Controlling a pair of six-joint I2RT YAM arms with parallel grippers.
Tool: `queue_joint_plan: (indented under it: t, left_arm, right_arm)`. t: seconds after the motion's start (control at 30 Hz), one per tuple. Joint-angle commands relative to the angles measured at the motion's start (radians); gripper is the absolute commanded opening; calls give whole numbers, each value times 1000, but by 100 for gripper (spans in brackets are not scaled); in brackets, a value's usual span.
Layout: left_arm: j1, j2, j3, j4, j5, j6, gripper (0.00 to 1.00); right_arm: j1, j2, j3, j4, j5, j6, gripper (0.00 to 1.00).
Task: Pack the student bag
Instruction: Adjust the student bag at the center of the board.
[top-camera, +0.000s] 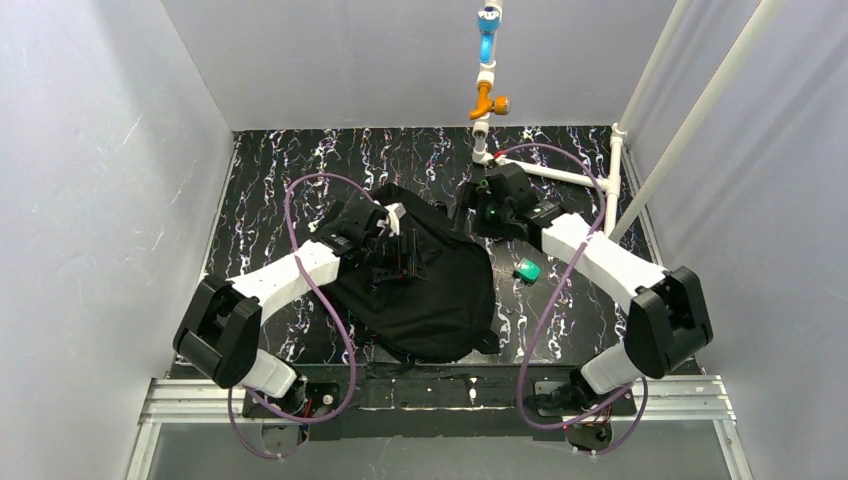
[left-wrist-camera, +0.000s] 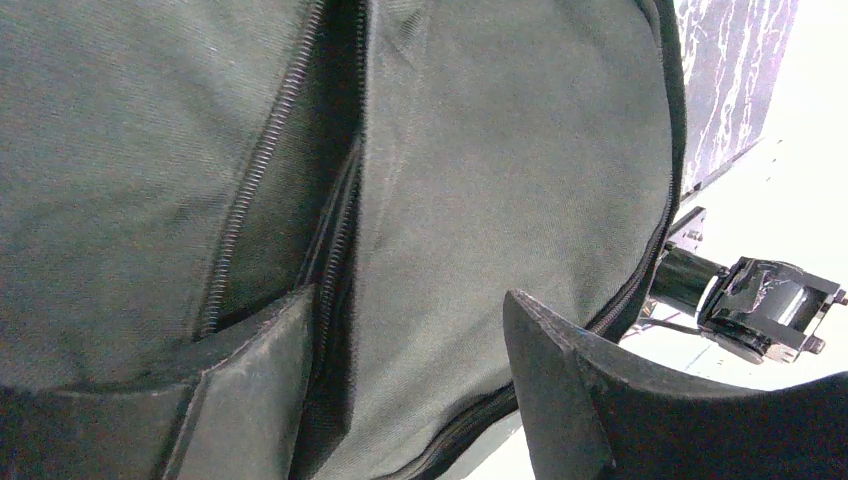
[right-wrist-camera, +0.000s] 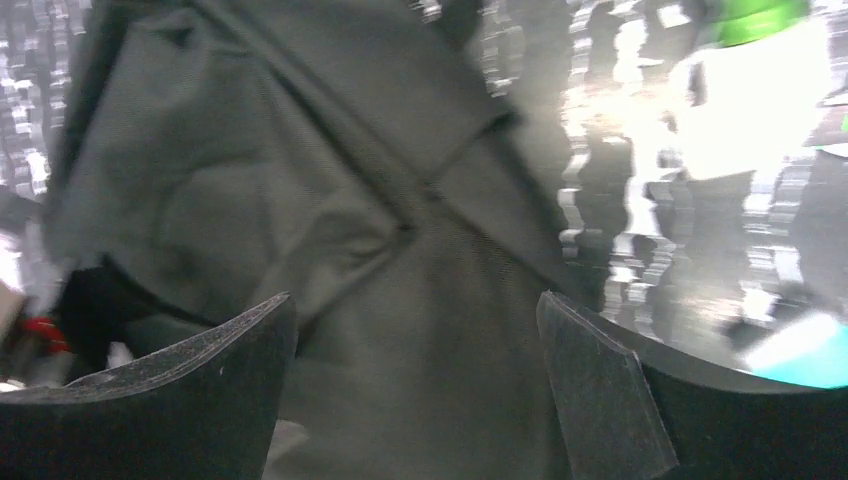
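At the middle of the black marbled table, the student bag, lying flat and taking up most of the ground between the two arms. Reaches nearly to the table's near edge.

Over the bag's far left part, the left gripper, reaching in from the left side. Stands partly open, fingers clearly apart, nothing pinched between them. Looks down, in its wrist view, on an open zip, a dark slit running up the fabric, with a closed zip following the bag's curved edge at the right. Seems to rest one finger, the one low on the left of that view, against the cloth at the foot of the slit, though hard to tell whether touching or just above. Holds the other finger over plain fabric, near the closed zip.

At the bag's far right corner, the right gripper, reaching in from the right side. Gapes wide, fingers far apart, and holds nothing. Hangs over folded grey-black cloth with a seam crossing it; blurred wrist view.

On the table just right of the bag and apart from it, a small teal item, close below the right forearm. At the back wall, a white pipe with an orange valve, hanging down above the right gripper.
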Motion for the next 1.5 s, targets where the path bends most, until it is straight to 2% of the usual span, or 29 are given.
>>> queue_joint_plan:
  t: [0.0,0.1,0.27,0.4,0.43,0.47,0.6,0.7,0.77,0.8,0.87,0.93,1.0,1.17,1.3,1.47]
  left_arm:
    - [-50,-55,-39,38,-9,-22,67]
    - [-53,-65,-47,19,-24,-10,73]
    - [-55,-78,-53,-2,-41,20,77]
    - [-55,-99,-54,-18,-62,32,79]
    - [-55,-112,-51,-32,-73,37,80]
    - [-55,-128,-46,-46,-87,45,82]
    - [-50,-191,-17,-120,-139,81,88]
    - [-39,-211,11,-172,-184,106,90]
    - [-20,-215,25,-199,-226,110,90]
    - [-7,-214,27,-200,-232,112,89]
    - [13,-186,54,-205,-243,123,84]
    - [13,-112,121,-241,-247,174,76]
    - [0,-60,171,-259,-285,213,76]
    - [-70,77,298,-346,-517,328,77]
    - [-109,191,388,-436,-677,373,63]
    - [-141,248,407,-445,-814,420,58]
  right_arm:
    - [62,130,52,154,-146,214,95]
    - [122,232,109,105,-130,280,96]
    - [204,348,175,52,-51,278,98]
    - [240,390,193,-23,21,256,94]
    - [244,373,143,-7,30,256,86]
    - [248,347,93,30,33,258,74]
    - [247,230,-117,290,-29,257,49]
    - [247,211,-175,396,-54,222,29]
    - [247,212,-204,483,-72,196,6]
    - [247,212,-222,527,-73,181,1]
    - [247,222,-249,596,-103,170,1]
    - [247,239,-239,594,-106,166,1]
    - [247,244,-232,595,-122,171,1]
    - [245,221,-234,570,-108,187,1]
    - [242,209,-229,561,-110,184,1]
    - [241,210,-229,558,-123,193,1]
